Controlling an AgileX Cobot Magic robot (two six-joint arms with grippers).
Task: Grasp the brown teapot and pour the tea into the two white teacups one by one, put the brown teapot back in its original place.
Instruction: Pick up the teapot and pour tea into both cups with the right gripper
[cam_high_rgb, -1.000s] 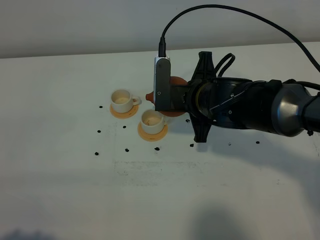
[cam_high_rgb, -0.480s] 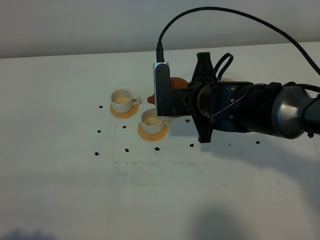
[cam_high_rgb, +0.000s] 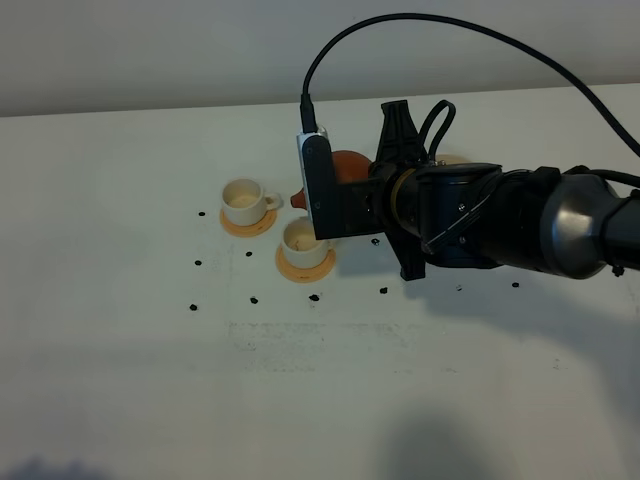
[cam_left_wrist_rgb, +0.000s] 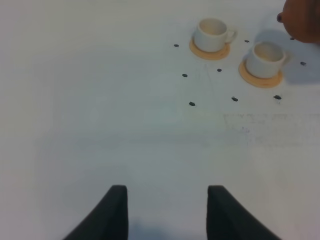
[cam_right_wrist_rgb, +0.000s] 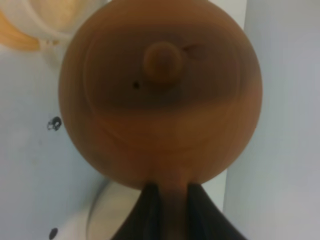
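Observation:
The brown teapot (cam_high_rgb: 346, 164) hangs above the table just right of the two white teacups, with its spout (cam_high_rgb: 298, 197) toward them. My right gripper (cam_right_wrist_rgb: 175, 215) is shut on the teapot's handle. The lid and knob (cam_right_wrist_rgb: 162, 61) fill the right wrist view. The far cup (cam_high_rgb: 243, 201) and the near cup (cam_high_rgb: 303, 238) each stand on an orange-tan coaster. Their insides look pale and I see no tea. My left gripper (cam_left_wrist_rgb: 167, 212) is open and empty, well short of the cups (cam_left_wrist_rgb: 212, 34) (cam_left_wrist_rgb: 267, 56). The teapot's edge (cam_left_wrist_rgb: 302, 20) shows in the left wrist view.
A cream saucer edge (cam_high_rgb: 455, 158) peeks out behind my right arm, and a cream rim (cam_right_wrist_rgb: 112, 215) shows under the teapot. Small dark marks (cam_high_rgb: 254, 298) dot the white table (cam_high_rgb: 150, 380) around the cups. My right wrist camera housing (cam_high_rgb: 318, 185) hides the fingers in the high view.
My right wrist has turned and shifted slightly left and toward the front, so more of the teapot shows above it. The cups and the left gripper have not moved.

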